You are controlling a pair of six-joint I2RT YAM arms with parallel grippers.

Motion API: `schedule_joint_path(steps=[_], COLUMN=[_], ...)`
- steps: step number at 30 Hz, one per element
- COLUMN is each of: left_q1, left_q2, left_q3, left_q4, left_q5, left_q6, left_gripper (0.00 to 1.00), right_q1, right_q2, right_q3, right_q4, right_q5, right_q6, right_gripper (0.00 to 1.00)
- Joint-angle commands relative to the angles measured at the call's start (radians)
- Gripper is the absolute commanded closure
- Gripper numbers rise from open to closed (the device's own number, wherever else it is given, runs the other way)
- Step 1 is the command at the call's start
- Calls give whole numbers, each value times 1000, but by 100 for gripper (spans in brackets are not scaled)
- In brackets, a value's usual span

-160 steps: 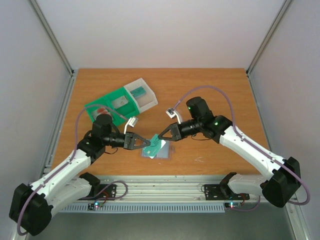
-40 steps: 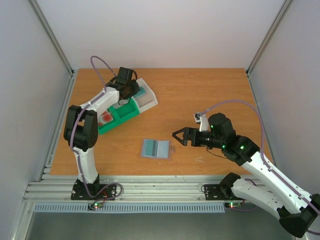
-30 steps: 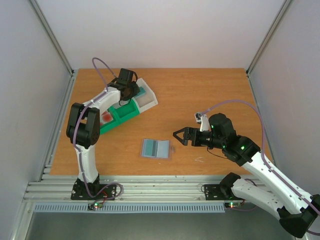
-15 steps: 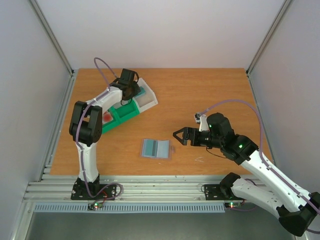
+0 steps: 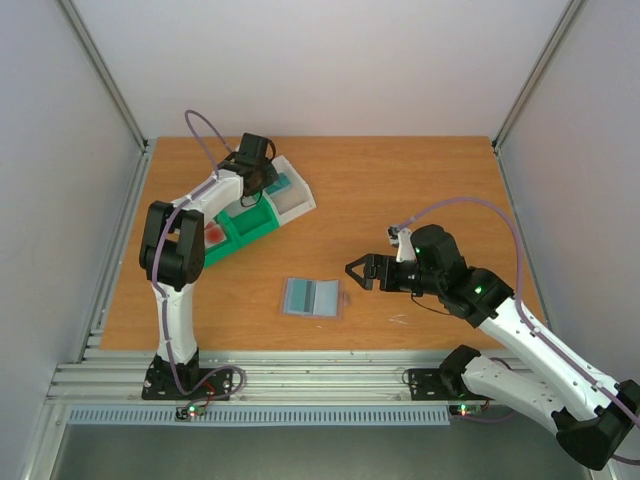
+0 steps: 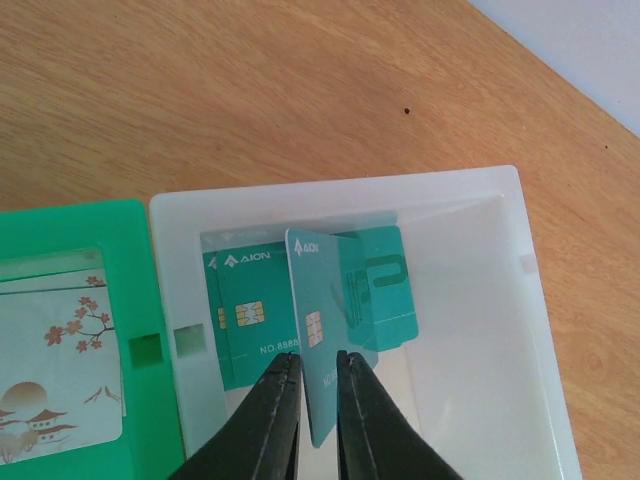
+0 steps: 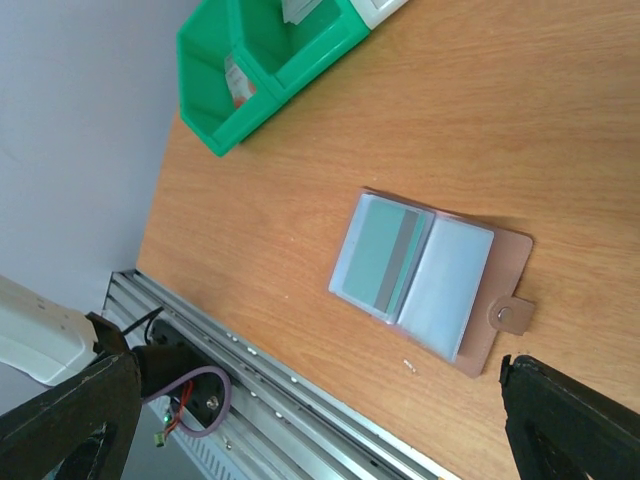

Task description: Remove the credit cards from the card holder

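Wood table (image 5: 400, 180), pale walls (image 5: 320, 60); right tool (image 5: 355, 275) apart; left tool (image 6: 316, 358) astride teal card (image 6: 322, 290), grip unclear.

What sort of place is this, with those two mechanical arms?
Probably a robotics lab test cell: a left arm and a right arm bolted to a metal rail at the edge of a wooden table, boxed in by plain white walls.

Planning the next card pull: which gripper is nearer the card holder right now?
Right. The right gripper hovers open just right of the card holder. The left gripper is far off over the tray at the back left, a teal card between its fingers.
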Motion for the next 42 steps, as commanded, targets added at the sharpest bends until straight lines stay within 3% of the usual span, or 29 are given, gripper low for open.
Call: schedule_joint_path(steps=[1,12,24,38,42], left_q1=[4,3,4,4,4], left_q2=[20,55,59,-129,-226], left_q3=[33,86,125,48,-33], left_q4=[6,-30,-75,-165,-201], left_q5=[-30,-40,-81,73,154], left_q6=[12,32,73,150,183], left_gripper=[87,83,72,37,32], right_q1=[-3,-3,-3,-3,-4], right_q2=[-1,-10,-47,-34,-16], right_q3=[44,54,59,62,59], right_q4=[-9,-35,-63,-146,-144], right_q5=[17,25,40,111,82], right_q6=[-24,-31,-61,3,8], right_gripper=[1,2,1,2,1])
